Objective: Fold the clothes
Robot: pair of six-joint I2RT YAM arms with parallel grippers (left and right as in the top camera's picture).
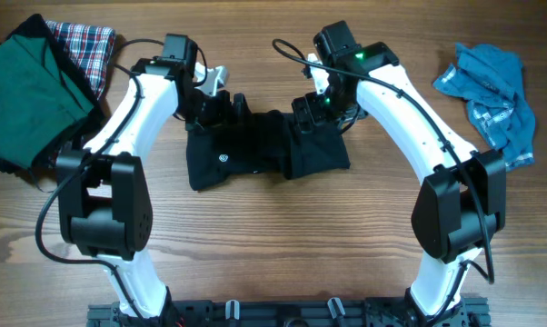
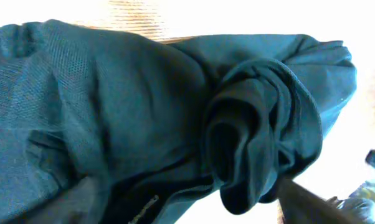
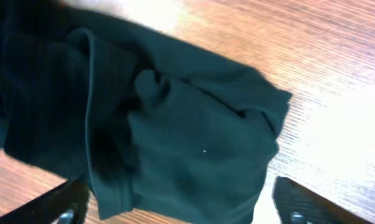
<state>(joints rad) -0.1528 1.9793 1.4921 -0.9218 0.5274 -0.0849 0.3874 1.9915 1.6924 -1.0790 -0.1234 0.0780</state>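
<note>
- Found black shirt (image 1: 264, 145) bunched on the bench (image 1: 273, 254), lying under and between both hands.
- Spotted its round white logo (image 1: 223, 157) facing up, just base-side of the left hand (image 1: 217, 104).
- Saw right hand (image 1: 312, 104) spread wide, fingers (image 3: 63, 202) straddling a rumpled sleeve end without pinching it; judged it open.
- Judged the left hand open; saw only twisted cloth and one finger edge in its wrist view.
- Judged the step in hand as taking the shirt's far edge at both ends, ready to spread or fold it.
- Advised pinching a flat hem beneath each hand, avoiding the twisted knot under the left.
- Advised raising both ends together and level, to keep the fold line straight.
- Feared dragging wrinkles into the fold by grabbing bunched layers.
- Noted blue garment (image 1: 492, 100) well outside the right hand, untouched.
- Noted green and plaid pile (image 1: 37, 82) well outside the left hand.
</note>
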